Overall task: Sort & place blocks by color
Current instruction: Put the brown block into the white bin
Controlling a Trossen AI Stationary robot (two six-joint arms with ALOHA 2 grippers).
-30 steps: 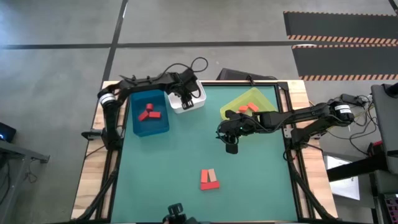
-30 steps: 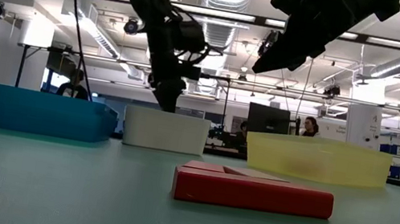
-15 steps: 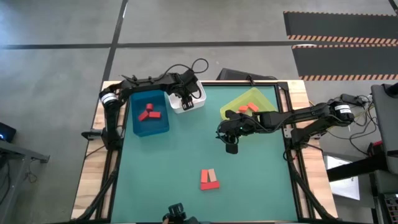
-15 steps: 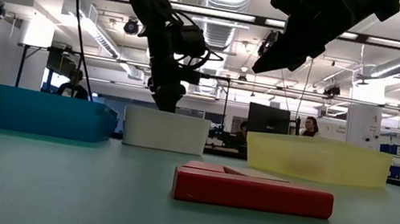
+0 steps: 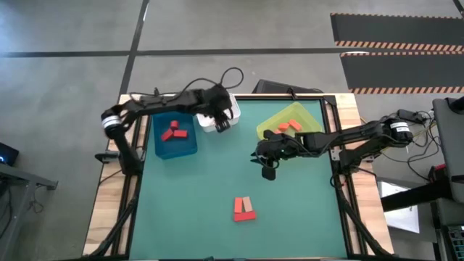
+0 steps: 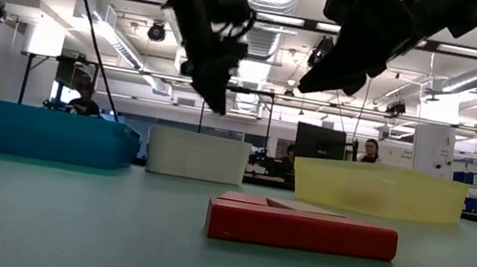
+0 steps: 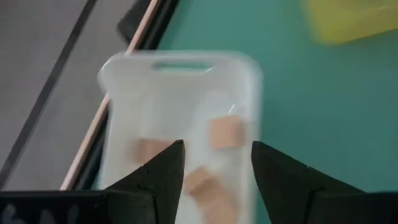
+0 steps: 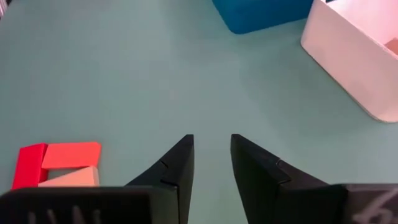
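We see the left gripper (image 5: 222,123) above the white bin (image 7: 180,124) near the far edge of the bench (image 5: 217,181), fingers (image 7: 155,177) spread and empty; tan blocks (image 7: 225,132) lie in that bin. The right gripper (image 5: 269,172) hangs over mid-bench, fingers (image 8: 177,165) slightly parted, gripping nothing. Three blocks (image 5: 244,209), red, orange and tan, sit touching near the near edge. Red blocks (image 5: 172,132) lie in the blue bin (image 5: 174,148); orange blocks (image 5: 288,127) lie in the yellow-green bin (image 5: 279,116).
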